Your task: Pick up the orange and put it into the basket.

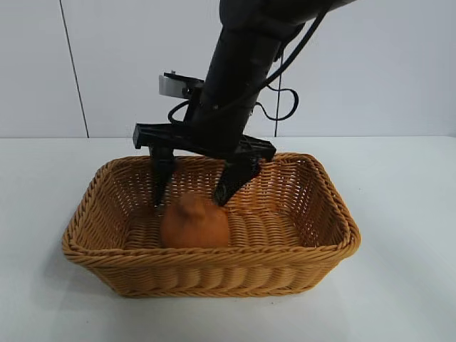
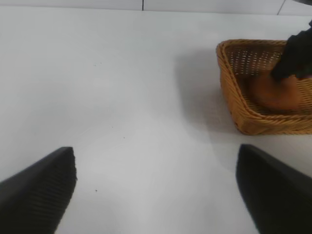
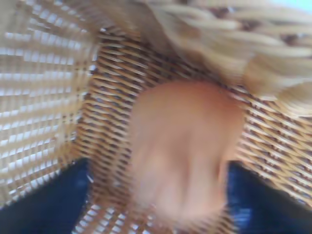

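Note:
The orange [image 1: 194, 222] rests on the floor of the wicker basket [image 1: 335, 242], knobby top up. Just above and behind it hangs my right gripper [image 1: 191, 192], open, one finger [image 1: 162, 179] to either side of the fruit's top and not gripping it. The right wrist view shows the orange [image 3: 187, 146] blurred between the two dark fingertips [image 3: 44, 200] over the basket's weave [image 3: 44, 83]. My left gripper [image 2: 156, 187] stands open over bare table, away from the basket [image 2: 234, 97], where the orange [image 2: 278, 92] shows partly behind the right arm.
The basket stands mid-table on a white tabletop [image 1: 399, 185] with a pale panelled wall [image 1: 121, 64] behind. The right arm [image 1: 239, 71] reaches down steeply from above into the basket.

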